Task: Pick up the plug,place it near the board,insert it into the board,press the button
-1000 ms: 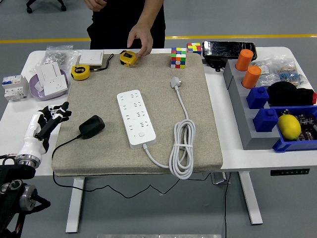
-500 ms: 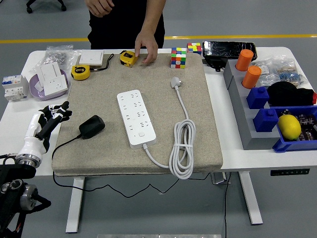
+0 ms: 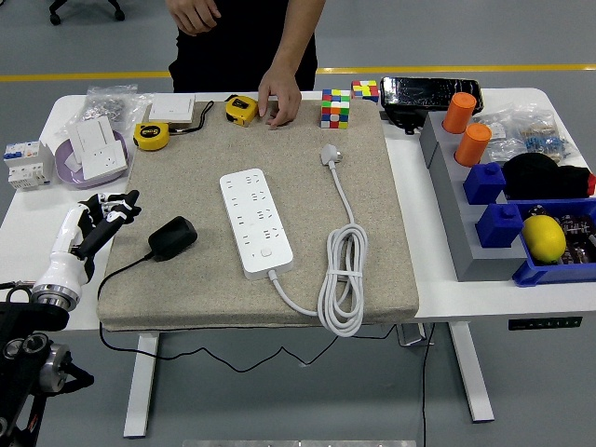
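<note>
A black plug adapter (image 3: 172, 237) lies on the beige mat (image 3: 372, 186), its black cord trailing off the mat's left front edge. The white power strip (image 3: 254, 220) lies in the middle of the mat, button end toward me, with its white cable coiled (image 3: 343, 279) to the right and its own white plug (image 3: 330, 155) further back. My left hand (image 3: 104, 216) hovers at the mat's left edge, a short way left of the black plug, fingers half curled and holding nothing. The right arm is out of the picture.
A person stands at the far side, one hand (image 3: 278, 97) resting on the mat beside a yellow tape measure (image 3: 241, 109). Rubik's cubes (image 3: 335, 107), a second tape measure (image 3: 151, 136), a bowl of sockets (image 3: 91, 154), orange cups (image 3: 473, 144) and blue bins (image 3: 554, 265) surround the mat.
The person's hand slid right, off the yellow tape measure. My left hand edged slightly right toward the black plug.
</note>
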